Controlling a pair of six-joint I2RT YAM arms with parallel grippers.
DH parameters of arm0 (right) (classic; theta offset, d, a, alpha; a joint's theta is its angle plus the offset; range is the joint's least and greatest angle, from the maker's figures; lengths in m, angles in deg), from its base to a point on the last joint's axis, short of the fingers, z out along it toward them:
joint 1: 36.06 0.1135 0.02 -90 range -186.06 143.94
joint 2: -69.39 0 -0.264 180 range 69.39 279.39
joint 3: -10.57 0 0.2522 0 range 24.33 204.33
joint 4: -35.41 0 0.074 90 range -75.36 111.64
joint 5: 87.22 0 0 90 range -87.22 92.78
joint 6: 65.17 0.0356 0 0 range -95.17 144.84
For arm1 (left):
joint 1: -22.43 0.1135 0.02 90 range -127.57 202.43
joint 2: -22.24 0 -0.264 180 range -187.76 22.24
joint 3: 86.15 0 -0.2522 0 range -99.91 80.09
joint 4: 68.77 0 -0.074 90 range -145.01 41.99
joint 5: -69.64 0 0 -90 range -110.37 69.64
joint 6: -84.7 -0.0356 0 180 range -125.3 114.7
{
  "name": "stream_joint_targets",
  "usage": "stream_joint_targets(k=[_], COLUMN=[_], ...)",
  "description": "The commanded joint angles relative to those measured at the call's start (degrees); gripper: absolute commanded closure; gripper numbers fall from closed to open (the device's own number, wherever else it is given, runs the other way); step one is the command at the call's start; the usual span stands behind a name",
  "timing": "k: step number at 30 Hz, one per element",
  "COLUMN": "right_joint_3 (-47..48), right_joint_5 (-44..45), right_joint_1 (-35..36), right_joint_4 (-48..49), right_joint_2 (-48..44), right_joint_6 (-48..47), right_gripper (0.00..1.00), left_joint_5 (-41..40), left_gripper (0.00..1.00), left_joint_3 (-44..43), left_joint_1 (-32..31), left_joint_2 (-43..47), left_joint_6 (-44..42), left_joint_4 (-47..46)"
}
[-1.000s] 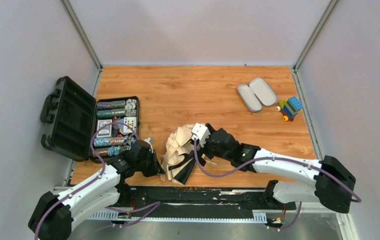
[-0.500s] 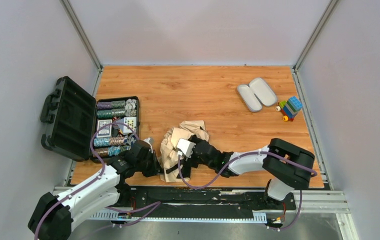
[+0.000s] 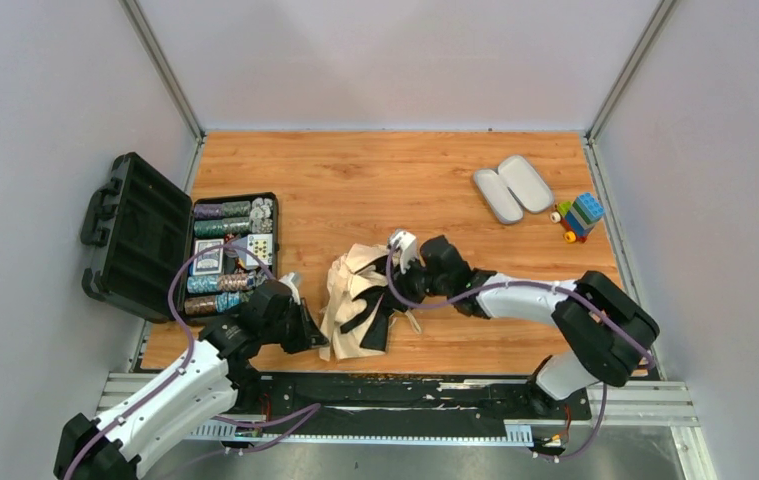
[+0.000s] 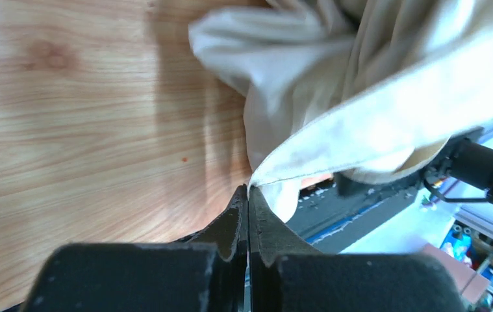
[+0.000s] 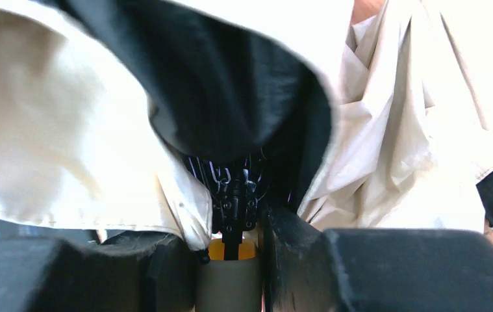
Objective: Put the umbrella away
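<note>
My left gripper lies low, pinched on the umbrella. Right gripper reaches across, clamped on it too.

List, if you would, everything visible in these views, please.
umbrella: one, beige with black lining, crumpled at the table's near middle
hard case: one, lilac-grey, two halves side by side, far right
toy vehicle: one, multicoloured blocks, right edge
chip case: one, black, open, left edge
table: one, wood-grain
left gripper: one, black, shut on umbrella's fabric edge
right gripper: one, black, shut on umbrella's handle
</note>
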Motion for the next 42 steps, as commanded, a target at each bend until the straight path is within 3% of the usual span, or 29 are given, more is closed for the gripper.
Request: stream_joint_targets(k=[1, 6, 11, 14, 17, 20, 22, 26, 27, 29, 32, 35, 37, 42], right_joint_3=[8.41, 10.15, 8.0, 7.25, 7.74, 8.78, 9.68, 10.64, 10.84, 11.05, 10.51, 11.01, 11.77, 12.76], right_joint_5=[-22.42, -27.6, -30.56, -32.47, -32.13, -31.7, -30.99, -29.51, -28.3, -24.67, -21.26, -19.01, -17.19, -10.77], right_joint_1=[-8.47, -11.63, -15.13, -19.35, -21.63, -22.28, -22.35, -22.35, -22.35, -22.21, -22.28, -22.22, -22.2, -21.23], right_joint_4=[-8.07, -4.94, 2.87, 1.44, -4.52, -8.71, -9.84, -10.93, -12.29, -16.81, -21.81, -27.75, -32.65, -37.2], right_joint_2=[3.97, 14.08, 19.38, 22.74, 23.19, 22.16, 21.53, 19.57, 18.43, 15.07, 9.11, 4.1, 1.27, -7.36], right_joint_6=[15.7, 24.83, 29.03, 25.46, 19.62, 16.39, 16.09, 17.07, 16.73, 15.24, 13.9, 12.08, 10.48, 9.5], right_gripper=[1.0, 1.0, 1.0, 1.0, 1.0, 1.0, 0.99, 0.86, 0.77, 0.66, 0.39, 0.2, 0.11, 0.09], left_joint_5=[5.48, 5.72, -5.79, -14.42, -19.16, -21.78, -20.09, -8.7, -8.0, -8.68, -10.41, -11.21, -11.49, -12.08], left_gripper=[1.0, 1.0, 1.0, 1.0, 1.0, 1.0, 1.0, 1.0, 1.0, 1.0, 1.0, 1.0, 1.0, 1.0], left_joint_3=[-0.91, -1.65, -5.3, -6.02, -8.02, -9.29, -7.02, 1.55, 2.93, 3.36, 2.73, 3.14, 3.43, 2.86], left_joint_1=[-0.43, -6.7, -9.78, -9.76, -9.76, -9.78, -9.8, -9.8, -9.84, -9.84, -9.87, -9.86, -9.87, -9.9], left_joint_2=[0.96, 0.36, -5.98, -11.09, -10.74, -8.61, -8.77, -12.32, -13.97, -17.21, -19.76, -19.93, -19.7, -19.36], left_joint_6=[2.41, 6.47, 1.39, -1.4, -2.27, -2.28, -2.76, 1.42, 2.37, 2.05, 0.51, 0.57, 0.86, 0.55], left_joint_4=[-5.24, -16.78, -5.41, 2.0, 6.12, 7.01, 2.53, -16.52, -18.75, -18.63, -16.94, -16.94, -16.92, -15.0])
